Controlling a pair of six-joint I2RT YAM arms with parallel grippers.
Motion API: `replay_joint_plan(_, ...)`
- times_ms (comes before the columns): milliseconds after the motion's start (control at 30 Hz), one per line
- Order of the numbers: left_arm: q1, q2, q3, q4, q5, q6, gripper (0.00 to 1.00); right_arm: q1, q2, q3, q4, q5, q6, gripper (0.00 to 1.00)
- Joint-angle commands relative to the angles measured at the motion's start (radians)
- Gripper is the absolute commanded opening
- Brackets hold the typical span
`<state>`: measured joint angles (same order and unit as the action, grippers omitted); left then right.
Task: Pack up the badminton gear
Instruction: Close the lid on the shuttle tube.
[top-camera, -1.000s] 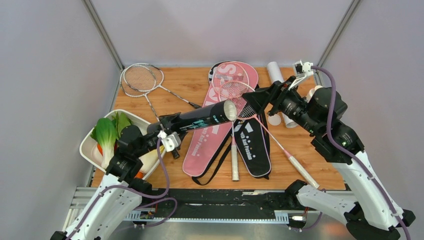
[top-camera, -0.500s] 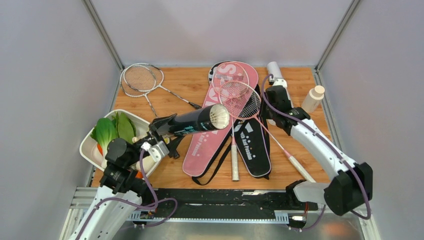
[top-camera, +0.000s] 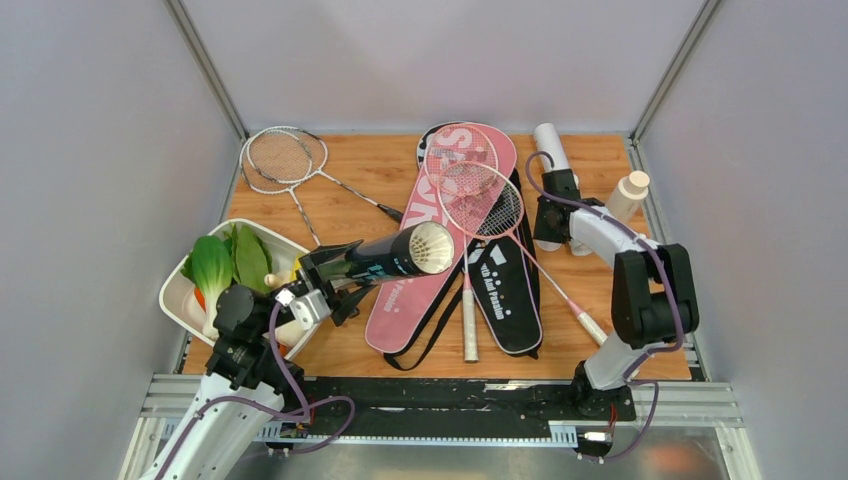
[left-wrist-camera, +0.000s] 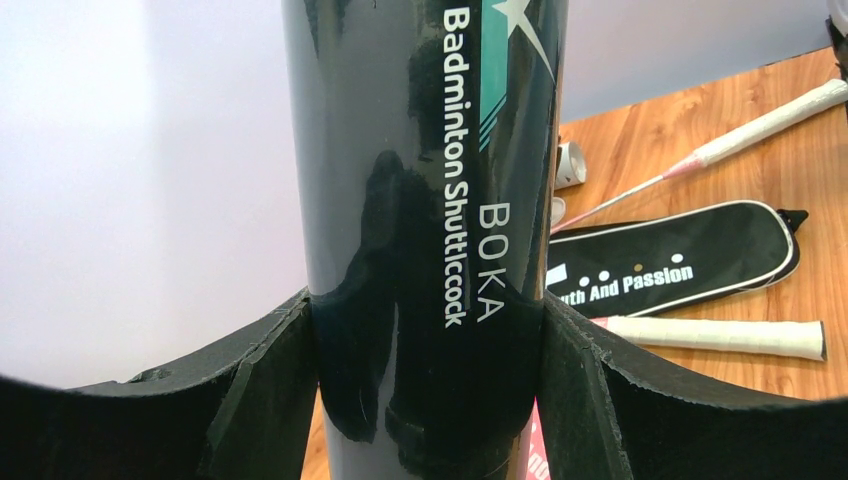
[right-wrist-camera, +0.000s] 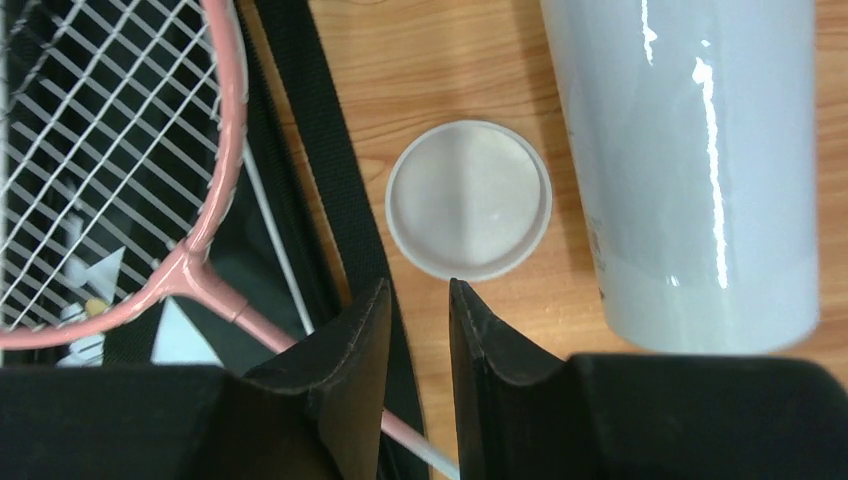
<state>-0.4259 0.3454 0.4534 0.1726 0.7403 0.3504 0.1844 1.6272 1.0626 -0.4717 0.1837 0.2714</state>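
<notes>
My left gripper (top-camera: 328, 278) (left-wrist-camera: 427, 312) is shut on a black shuttlecock tube (top-camera: 395, 255) (left-wrist-camera: 425, 150), held off the table; white feathers show at its open end (top-camera: 431, 247). My right gripper (top-camera: 548, 228) (right-wrist-camera: 418, 286) points down at the table beside a white tube (top-camera: 552, 150) (right-wrist-camera: 690, 170). Its jaws stand a narrow gap apart with nothing between them. Their tips are at the near rim of a round white lid (right-wrist-camera: 468, 198). Pink rackets (top-camera: 478, 195) (right-wrist-camera: 215, 215) lie on a pink bag (top-camera: 415, 295) and a black bag (top-camera: 505, 290). Silver rackets (top-camera: 283, 160) lie at the back left.
A white tray (top-camera: 172, 298) of vegetables sits at the left edge under my left arm. A small white bottle with a tan cap (top-camera: 627, 197) stands at the right edge, behind my right arm.
My right arm has dropped from mid-air to the table by the white tube, and its jaws have narrowed. My left gripper still holds the black tube in much the same place.
</notes>
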Motion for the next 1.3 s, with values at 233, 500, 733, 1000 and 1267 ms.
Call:
replay_joint_plan(233,-0.005,0.017,0.059,0.026,0.019,0.01,0.04,-0.043,0.171,0.123,0.093,-0.107,-0.044,0.29)
replay_joint_plan(500,-0.005,0.042,0.081,0.004,0.02,0.029,0.04,-0.045,0.231,0.129,0.099,-0.068,-0.039,0.28)
replay_joint_plan(733,-0.005,0.063,0.093,-0.007,0.009,0.025,0.04,-0.044,0.222,0.131,0.1,-0.042,-0.049,0.06)
replay_joint_plan(1000,-0.005,0.117,0.159,-0.09,-0.079,-0.013,0.03,-0.045,0.077,0.174,0.062,-0.075,-0.058,0.0)
replay_joint_plan(1267,-0.005,0.169,0.173,-0.226,-0.161,0.002,0.02,-0.044,-0.21,0.185,0.051,-0.304,-0.028,0.0)
